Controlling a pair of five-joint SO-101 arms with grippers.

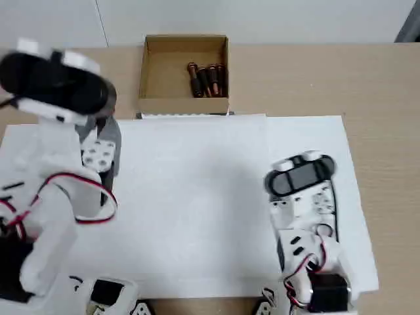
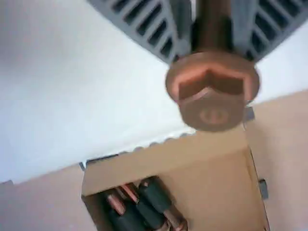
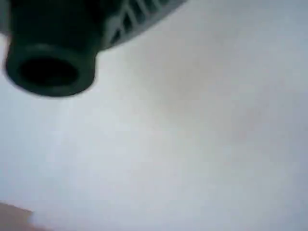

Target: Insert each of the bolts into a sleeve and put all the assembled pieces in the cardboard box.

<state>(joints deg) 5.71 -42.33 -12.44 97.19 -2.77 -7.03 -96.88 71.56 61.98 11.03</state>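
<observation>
The left hand [image 2: 211, 36] is pinched on the shank of a copper-coloured bolt [image 2: 211, 91]. Its ribbed grey fingers [image 2: 139, 21] press in from both sides, and the hex head juts out free beyond them. Gripping the shank this way probably leaves the far end, hidden from the wrist camera, clear to enter a bore.

The right hand [image 3: 67, 19] is clamped on a black sleeve [image 3: 48, 67]. The sleeve's open mouth sticks out past the fingers, which seems meant to keep the hole unobstructed for the bolt.

In the high view, the left arm stands at about 9 o'clock on the white sheet [image 1: 197, 197] and the right arm at about 4 o'clock. They are well apart, so bolt and sleeve are not yet lined up, and the joining step looks to be ahead.

The cardboard box [image 1: 149, 72] sits on the tabletop [image 1: 380, 85] at 12 o'clock, just past the sheet's far edge and within reach of both arms. Several assembled pieces [image 1: 207, 80] lie side by side inside it toward its 3 o'clock wall. This suggests the task is well along and this pair may be among the last
</observation>
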